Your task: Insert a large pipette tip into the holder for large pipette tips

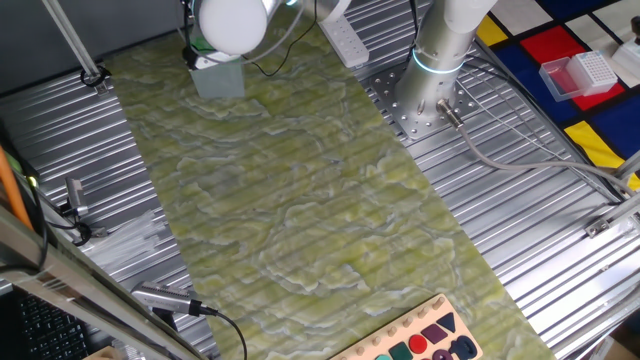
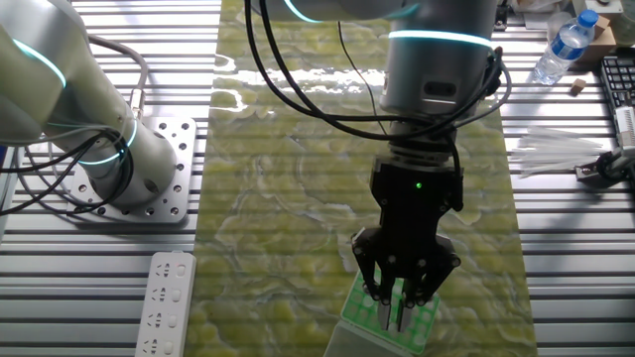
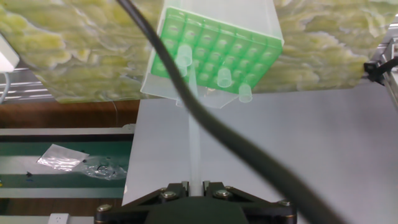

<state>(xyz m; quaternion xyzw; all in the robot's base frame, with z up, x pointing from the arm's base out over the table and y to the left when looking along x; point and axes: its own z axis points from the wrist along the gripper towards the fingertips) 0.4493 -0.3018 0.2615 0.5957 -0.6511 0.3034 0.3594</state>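
The hand (image 2: 400, 300) hangs over the green holder (image 2: 389, 315) at about 6 o'clock in the other fixed view, at the near end of the marbled mat (image 2: 298, 198) on the desk (image 2: 79, 288). Its fingers (image 3: 211, 190) are pressed onto the butt of the tip (image 3: 194, 134), pinching it; in the hand view the pale cone runs from the fingers up toward 12 o'clock, ending at the holder's top.

The tip's point lies at the near, left part of the grid, by a hole that already carries a seated tip (image 3: 183, 56). Whether the point has entered a hole or only hovers over one cannot be told: a black cable (image 3: 205, 112) crosses the view and the cone is nearly see-through. Two more seated tips (image 3: 224, 77) stand along the near edge to the right of the held one.

As a judgement, the task is well along: the tip is picked up, carried over and roughly lined up with the holder. What seems left is the fine part: centre the point on a free hole, push straight down until the tip seats, then let go and lift off. The first fixed view shows only the arm's elbow (image 1: 232, 22) over the holder, so it adds little.
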